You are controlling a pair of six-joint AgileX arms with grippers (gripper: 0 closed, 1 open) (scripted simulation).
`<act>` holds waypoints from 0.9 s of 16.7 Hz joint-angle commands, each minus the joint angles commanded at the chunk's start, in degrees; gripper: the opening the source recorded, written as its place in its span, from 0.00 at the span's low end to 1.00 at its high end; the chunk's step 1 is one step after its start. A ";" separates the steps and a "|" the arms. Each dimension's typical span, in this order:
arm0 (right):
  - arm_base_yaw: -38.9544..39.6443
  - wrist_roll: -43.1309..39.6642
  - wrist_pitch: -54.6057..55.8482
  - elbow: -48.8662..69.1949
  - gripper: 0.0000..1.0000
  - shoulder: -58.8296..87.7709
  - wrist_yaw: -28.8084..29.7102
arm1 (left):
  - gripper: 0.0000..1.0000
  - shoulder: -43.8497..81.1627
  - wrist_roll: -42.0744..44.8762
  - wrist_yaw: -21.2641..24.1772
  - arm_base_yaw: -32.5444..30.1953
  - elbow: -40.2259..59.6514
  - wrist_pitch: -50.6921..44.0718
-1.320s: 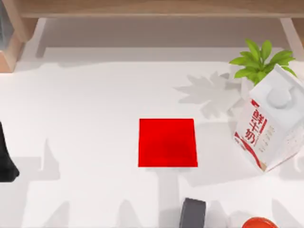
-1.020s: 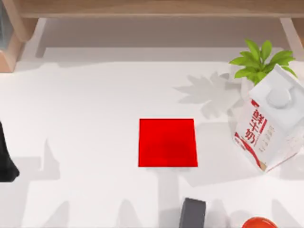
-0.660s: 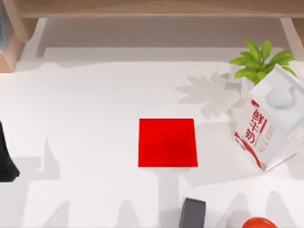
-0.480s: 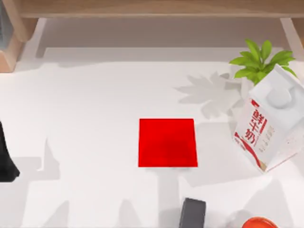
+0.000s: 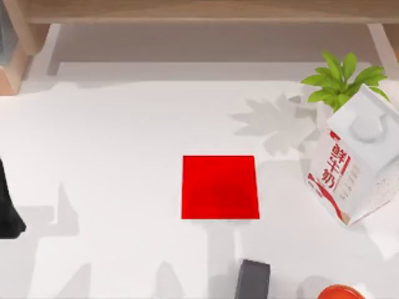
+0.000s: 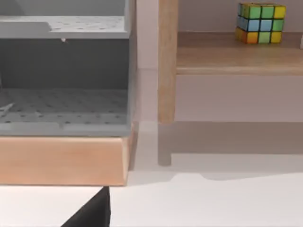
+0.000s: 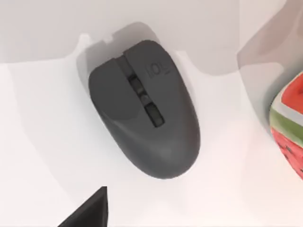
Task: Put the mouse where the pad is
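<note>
Shadows shifted near the carton; mouse lies below right claw, grip unclear.

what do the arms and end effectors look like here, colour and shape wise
Little of them shows. The left arm is a matt black tapering shape at the top view's left edge, with no markings or cables visible. Each wrist view has a plain black wedge at its lower edge, and, likely part of that arm's end effector.

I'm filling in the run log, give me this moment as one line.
stage: approach | mouse: on the table, ungrasped, under right wrist camera | pad: bare, mid-table | left arm: parked at table's left edge | placement: not yet done
</note>
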 joint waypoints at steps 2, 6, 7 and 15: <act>-1.41 -10.43 -4.91 6.13 1.00 8.61 0.00 | 1.00 0.00 0.00 0.00 0.00 0.00 0.00; -3.50 -25.65 -12.21 15.26 1.00 21.03 -0.01 | 1.00 0.00 0.00 0.00 0.00 0.00 0.00; -3.85 -28.00 -13.41 16.76 1.00 22.98 -0.01 | 1.00 0.00 0.00 0.00 0.00 0.00 0.00; -4.06 -31.30 -14.90 18.69 1.00 25.68 -0.03 | 1.00 0.00 0.00 0.00 0.00 0.00 0.00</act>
